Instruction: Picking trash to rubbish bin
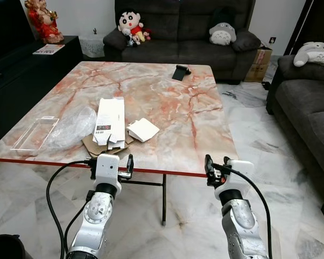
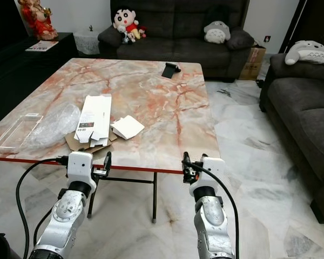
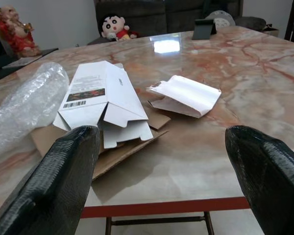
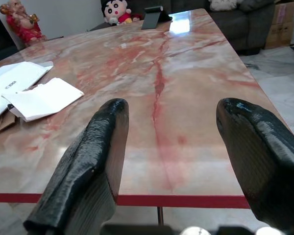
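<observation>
On the marble table (image 1: pixel 167 102), seen from the left eye, trash lies near the front-left edge: a flattened white carton (image 1: pixel 109 120) resting on a brown cardboard sheet (image 1: pixel 92 144), a small white folded box (image 1: pixel 142 129) just beside it on the right, crumpled clear plastic wrap (image 1: pixel 70 127) on the left, and a clear plastic tray (image 1: pixel 34 133) at the far left. A black phone stand (image 1: pixel 180 72) sits well apart at the far edge. Both grippers hang just before the table's front edge — left gripper (image 1: pixel 128 164) below the cardboard, right gripper (image 1: pixel 209 166) further right, touching nothing.

Right eye: same layout. Grey sofa (image 2: pixel 178 27) behind the table carries a doll (image 2: pixel 124 22) and a grey plush (image 2: pixel 216 32); a red figurine (image 2: pixel 35 19) stands on the dark cabinet at left.

Left wrist: both black fingers (image 3: pixel 59 186) are spread wide apart, empty; between them lie the white carton (image 3: pixel 100 98), the cardboard (image 3: pixel 117 154) and the folded box (image 3: pixel 183 95), with plastic wrap (image 3: pixel 24 105) to one side.

Right wrist: fingers (image 4: pixel 88 181) also spread, nothing held — bare marble ahead, the folded box (image 4: pixel 41 98) off to one side, phone stand (image 4: pixel 153 16) at the far end.
</observation>
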